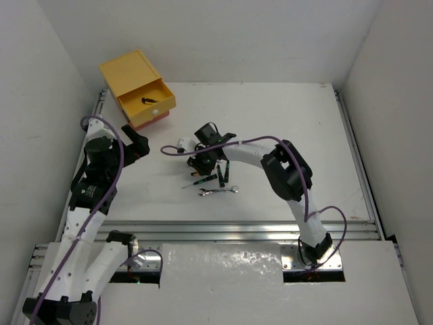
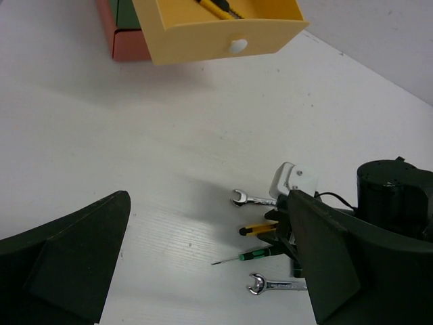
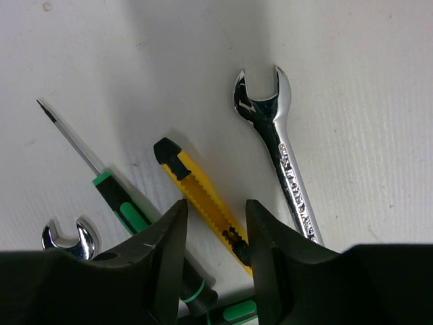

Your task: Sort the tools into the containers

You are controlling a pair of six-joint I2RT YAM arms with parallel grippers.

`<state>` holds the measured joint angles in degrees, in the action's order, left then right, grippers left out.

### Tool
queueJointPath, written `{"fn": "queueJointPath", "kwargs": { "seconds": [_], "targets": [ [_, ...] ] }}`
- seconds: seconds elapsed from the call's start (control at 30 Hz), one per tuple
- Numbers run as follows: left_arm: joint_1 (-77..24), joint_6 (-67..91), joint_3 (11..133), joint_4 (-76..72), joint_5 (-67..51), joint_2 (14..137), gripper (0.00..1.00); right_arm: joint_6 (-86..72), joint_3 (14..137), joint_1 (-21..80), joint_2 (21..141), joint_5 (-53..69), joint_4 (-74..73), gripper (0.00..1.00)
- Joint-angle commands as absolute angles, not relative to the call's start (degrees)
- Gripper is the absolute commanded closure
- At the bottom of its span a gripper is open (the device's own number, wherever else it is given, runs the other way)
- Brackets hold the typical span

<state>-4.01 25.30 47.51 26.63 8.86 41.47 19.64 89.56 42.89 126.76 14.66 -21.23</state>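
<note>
Seen from above, the yellow drawer [image 1: 164, 105] stands pulled out of its stacked box at the far left of the tabletop [image 1: 284, 128], with a small tool [image 1: 147, 100] lying inside. The left end effector [image 1: 135, 143] hovers near it with jaws spread wide, while the right end effector [image 1: 201, 161] sits low over a cluster of tools at mid-table. From the left wrist, the drawer's white knob [image 2: 237, 46] faces the camera above the orange-red drawer [image 2: 128, 44], and the loose tools lie well apart from both, beside the right arm. From the right wrist, the narrow-set fingers [image 3: 166, 250] straddle a yellow utility knife [image 3: 203, 200] lying flat on the tabletop, not visibly clamped. A silver wrench [image 3: 281, 156] lies to one side, a green-handled screwdriver [image 3: 115, 196] and a second wrench [image 3: 67, 238] to the other.
</note>
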Motion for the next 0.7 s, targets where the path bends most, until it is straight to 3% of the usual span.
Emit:
{"fn": "queueJointPath", "kwargs": {
  "seconds": [0.0,0.23,0.67],
  "targets": [
    [-3.87,24.52,47.37,23.47,7.12,40.25,0.01,20.83,91.41,43.24,129.29,13.45,-21.89,0.61],
    [-3.87,25.49,46.58,23.12,4.14,40.52,0.01,21.09,90.43,43.24,128.75,15.29,-21.09,0.61],
    [-3.87,27.68,44.56,22.94,1.15,39.20,0.01,20.13,88.95,43.24,124.29,16.62,-17.59,0.95]
  ]
}}
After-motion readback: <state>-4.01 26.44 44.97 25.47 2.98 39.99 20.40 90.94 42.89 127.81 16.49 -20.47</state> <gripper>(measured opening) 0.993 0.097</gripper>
